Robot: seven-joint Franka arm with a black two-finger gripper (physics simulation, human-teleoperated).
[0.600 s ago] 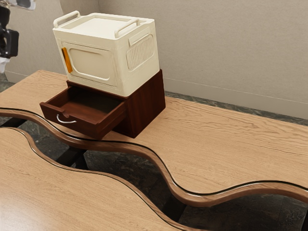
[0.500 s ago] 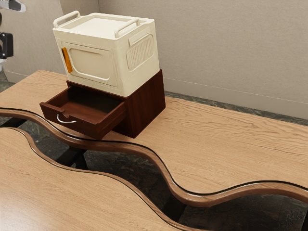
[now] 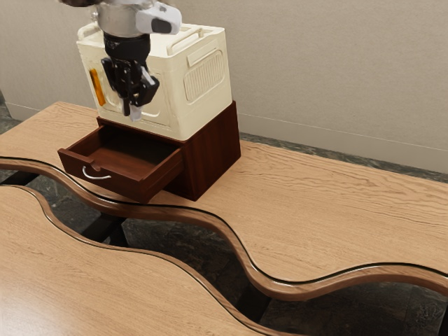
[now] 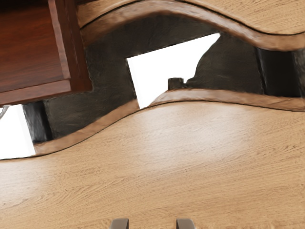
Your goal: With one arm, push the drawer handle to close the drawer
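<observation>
Here's the tool point(image 3: 131, 112), fingers apart, and the handle point(image 3: 96, 177) sits lower, toward the exterior view's left! Depth between them is hard to call.

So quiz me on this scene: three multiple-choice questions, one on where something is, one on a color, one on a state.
1. Where is the cream box?
A. Behind the cabinet
B. On top of the cabinet
C. On the floor

2. What color is the upright strip on the box's front?
A. Orange
B. Blue
C. Green

3. How is the drawer?
A. Fully shut
B. Upside down on the table
C. Pulled out of its cabinet, open

Answers:
1 B: the box's base rests on the cabinet's top.
2 A: the strip stands out orange against the cream.
3 C: its front stands away from the cabinet, and the inside shows.
</observation>
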